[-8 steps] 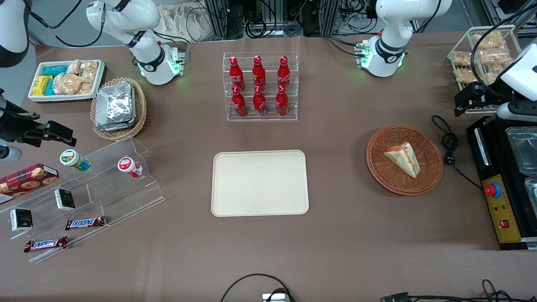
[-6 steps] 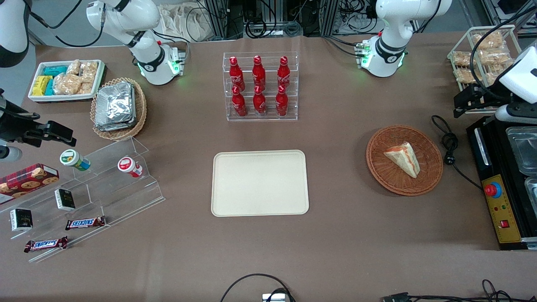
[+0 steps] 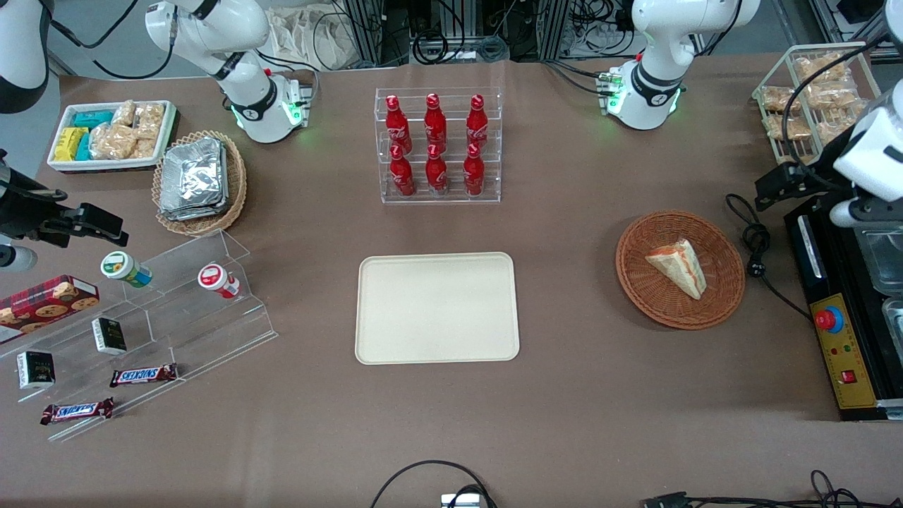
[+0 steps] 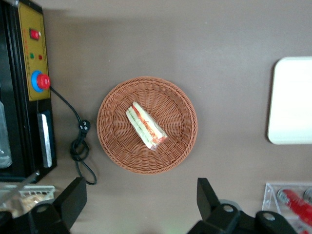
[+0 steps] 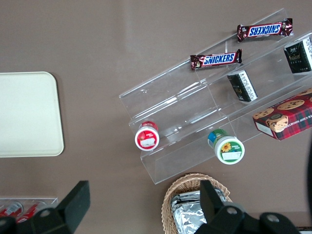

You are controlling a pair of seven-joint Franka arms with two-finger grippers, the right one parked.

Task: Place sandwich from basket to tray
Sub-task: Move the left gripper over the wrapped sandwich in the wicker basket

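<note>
The sandwich [image 3: 679,267] is a pale bread wedge with red and green filling, lying in the round reddish-brown basket [image 3: 645,286]. The cream tray [image 3: 437,307] lies flat at the table's middle with nothing on it. My left gripper [image 3: 772,185] hangs high above the table at the working arm's end, beside the basket and a little farther from the front camera. The left wrist view looks straight down on the sandwich [image 4: 146,126], the basket [image 4: 117,151] and one end of the tray [image 4: 292,100]. The gripper [image 4: 141,200] is open there, its fingers [image 4: 73,197] wide apart and holding nothing.
A black machine with a red button [image 3: 843,339] and a coiled cable [image 3: 755,243] sit beside the basket. A wire rack of snack packets [image 3: 811,99] stands near the working arm. A bottle rack [image 3: 437,144], foil-packet basket [image 3: 200,182], snack bin [image 3: 113,134] and acrylic stand [image 3: 155,317] lie elsewhere.
The left gripper has only come down slightly. The sandwich, basket and tray have not moved.
</note>
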